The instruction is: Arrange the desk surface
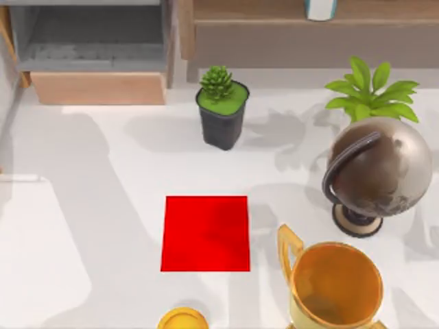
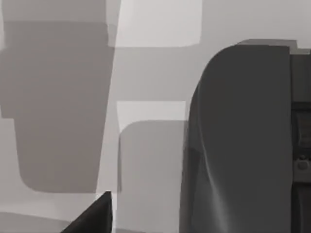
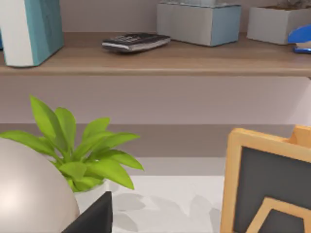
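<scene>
The white marbled tabletop (image 1: pixel 103 157) spread across the top view, carrying a red mat (image 1: pixel 206 233) at centre, a potted succulent (image 1: pixel 221 106) behind it, and a globe (image 1: pixel 381 168) and gold trophy (image 1: pixel 336 284) at right. No writing could be read.

Red mat (image 1: pixel 206 233) center; succulent pot (image 1: pixel 222 107) behind it; globe (image 1: pixel 379 169), leafy plant (image 1: pixel 370 90), gold trophy (image 1: pixel 334 286) right; calculator (image 3: pixel 135 41) on shelf (image 3: pixel 155 62).

The gold cup (image 1: pixel 336 288) and the yellow round thing (image 1: pixel 182 319) get cut off at the top view's bottom edge.
</scene>
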Available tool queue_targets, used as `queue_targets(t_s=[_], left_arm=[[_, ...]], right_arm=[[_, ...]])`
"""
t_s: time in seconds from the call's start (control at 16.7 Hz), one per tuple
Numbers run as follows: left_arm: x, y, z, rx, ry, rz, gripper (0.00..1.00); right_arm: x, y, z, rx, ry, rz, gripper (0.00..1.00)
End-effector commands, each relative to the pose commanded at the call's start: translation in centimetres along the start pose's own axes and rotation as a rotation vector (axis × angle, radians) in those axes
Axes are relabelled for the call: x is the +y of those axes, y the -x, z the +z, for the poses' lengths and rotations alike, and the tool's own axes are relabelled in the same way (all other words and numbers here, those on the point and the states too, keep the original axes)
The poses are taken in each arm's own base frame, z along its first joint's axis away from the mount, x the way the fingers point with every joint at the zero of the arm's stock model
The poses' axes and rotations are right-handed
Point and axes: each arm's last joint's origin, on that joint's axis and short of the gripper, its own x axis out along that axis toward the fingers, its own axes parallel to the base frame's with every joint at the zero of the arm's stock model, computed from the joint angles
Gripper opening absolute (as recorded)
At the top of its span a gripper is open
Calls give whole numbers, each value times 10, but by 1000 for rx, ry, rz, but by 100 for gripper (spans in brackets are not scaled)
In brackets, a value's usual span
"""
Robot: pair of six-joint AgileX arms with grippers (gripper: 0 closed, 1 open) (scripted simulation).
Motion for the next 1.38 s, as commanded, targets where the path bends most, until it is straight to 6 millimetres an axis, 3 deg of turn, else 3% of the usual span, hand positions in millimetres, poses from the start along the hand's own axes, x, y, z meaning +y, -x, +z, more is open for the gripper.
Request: queue_targets(t_s=[0.3,1.08,1.38], left_arm=[[-2,-7,0,8,-2,-2,100],[-2,-7,0,8,-2,-2,2],[-2,-7,0,8,-2,-2,0]], right_arm=[[0,0,0,0,0,0,100],[0,0,0,0,0,0,100],[0,0,0,0,0,0,100]])
